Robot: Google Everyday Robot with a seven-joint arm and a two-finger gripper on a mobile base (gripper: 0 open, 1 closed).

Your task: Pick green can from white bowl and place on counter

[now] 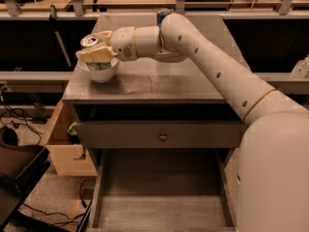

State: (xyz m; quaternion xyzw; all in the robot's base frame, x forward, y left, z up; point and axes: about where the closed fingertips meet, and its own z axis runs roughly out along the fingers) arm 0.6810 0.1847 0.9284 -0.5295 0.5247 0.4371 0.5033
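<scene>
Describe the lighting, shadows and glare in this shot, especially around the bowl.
Camera view: warm, dim overall light, and the counter has only a dull sheen, no harsh glare. Camera view: the gripper, at the green can over the white bowl by the counter's left edge, is well lit. Camera view: the recess under the counter lies in deep shadow.
</scene>
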